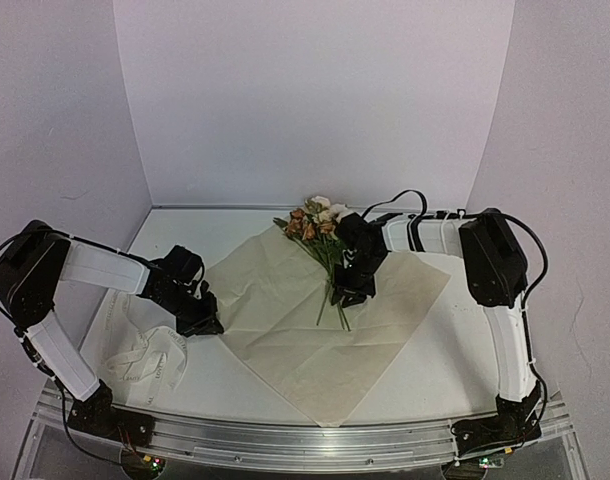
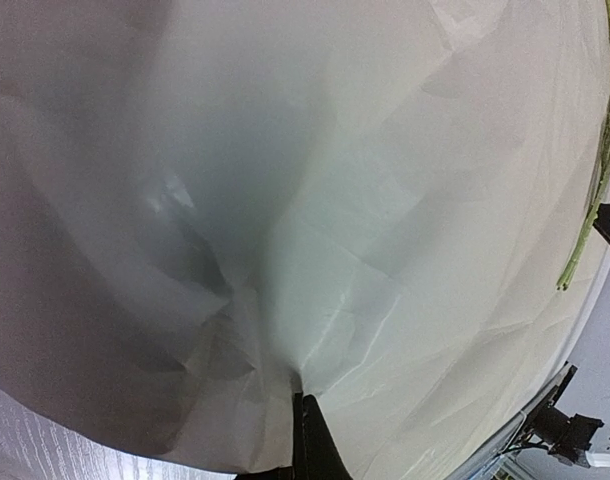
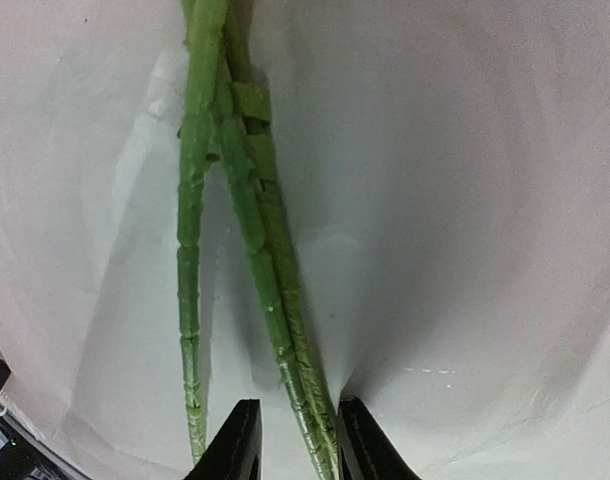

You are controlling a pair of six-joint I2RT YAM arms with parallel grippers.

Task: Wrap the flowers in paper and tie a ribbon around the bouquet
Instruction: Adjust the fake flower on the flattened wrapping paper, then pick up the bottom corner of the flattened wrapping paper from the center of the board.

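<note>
The tan-brown paper (image 1: 305, 335) lies flat as a diamond in the middle of the table. The flowers (image 1: 316, 220) rest across its far corner, heads toward the back wall and thin green stems (image 1: 335, 305) pointing toward me. My left gripper (image 1: 207, 322) is shut on the paper's left corner; in the left wrist view the paper (image 2: 385, 200) puckers where the gripper (image 2: 303, 400) pinches it. My right gripper (image 3: 297, 440) straddles two of the stems (image 3: 255, 250) low on the paper (image 3: 465, 200), jaws narrow, with a gap left of the stems; a third stem lies outside.
The cream-white ribbon (image 1: 145, 360) lies bunched on the table at the near left, beside my left arm. White walls enclose the table at the back and both sides. A metal rail (image 1: 305, 440) runs along the near edge.
</note>
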